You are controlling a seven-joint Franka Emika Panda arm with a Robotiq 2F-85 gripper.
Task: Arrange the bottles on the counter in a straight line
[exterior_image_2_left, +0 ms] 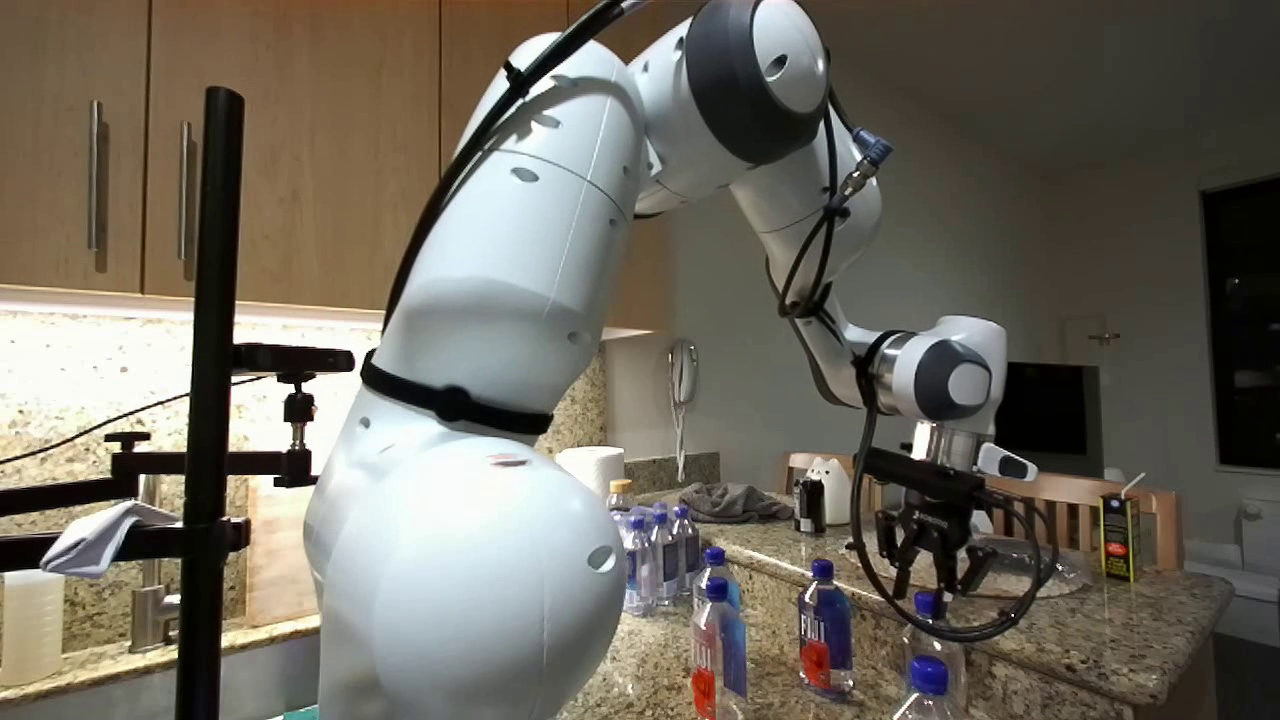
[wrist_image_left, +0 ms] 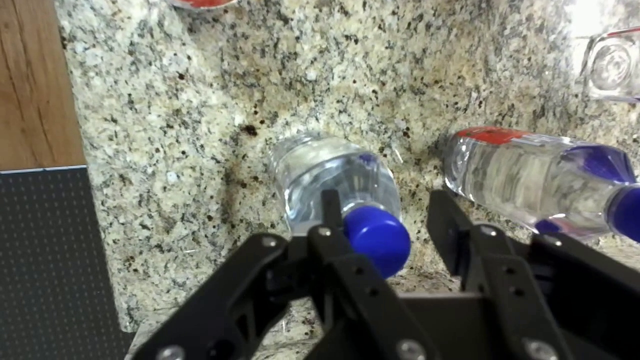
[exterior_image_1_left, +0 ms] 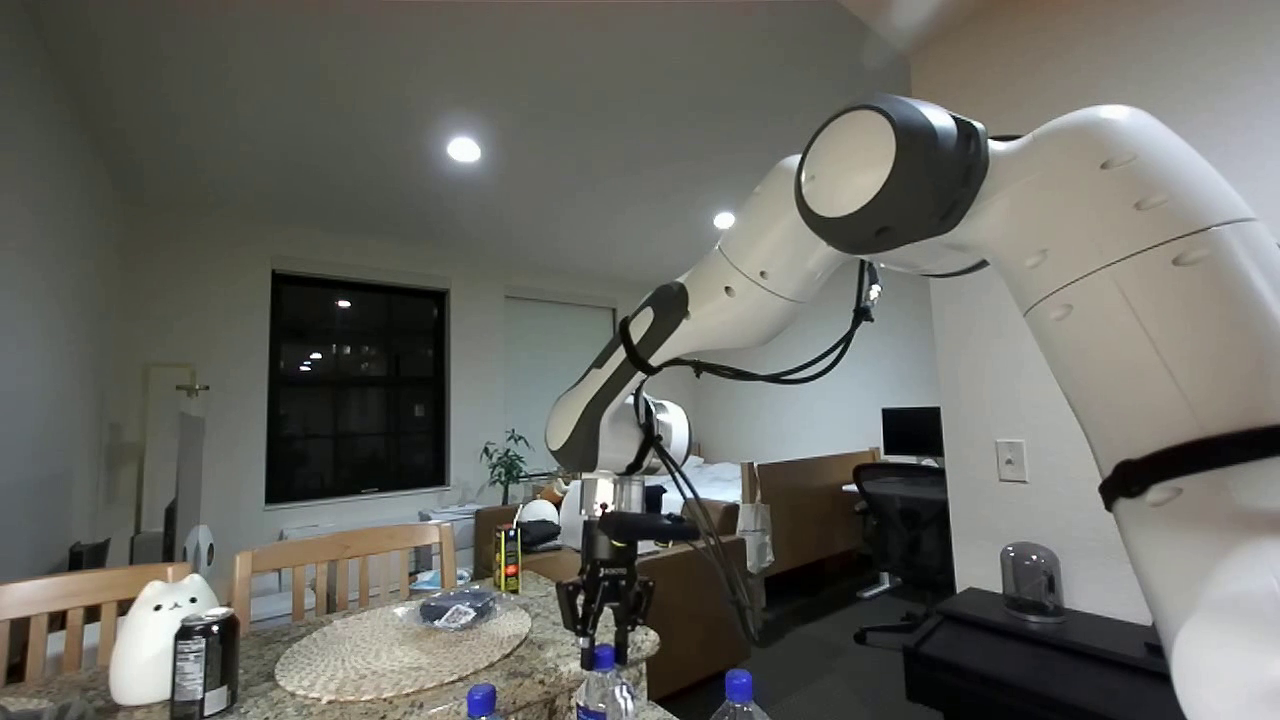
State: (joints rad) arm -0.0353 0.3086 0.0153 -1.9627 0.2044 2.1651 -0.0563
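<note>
The gripper [wrist_image_left: 386,200] has its two fingers [wrist_image_left: 331,212] partway apart, around the blue cap [wrist_image_left: 377,240] of a water bottle [wrist_image_left: 327,165]. One finger is just beside the cap, maybe touching; I can't tell. A gap shows by the other. The bottle stands tall under the gripper on the counter [wrist_image_left: 165,125], cap up. In an exterior view, four more water bottles [exterior_image_2_left: 825,630] stand upright, lower than the gripper and apart from it. A bunch of bottles [exterior_image_2_left: 663,570] well apart from it overlaps too much to count.

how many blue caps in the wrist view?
2. One cap shows between the jaws of the open gripper, the other cap at the right edge, partly cut off. The gripper may hide more.
</note>
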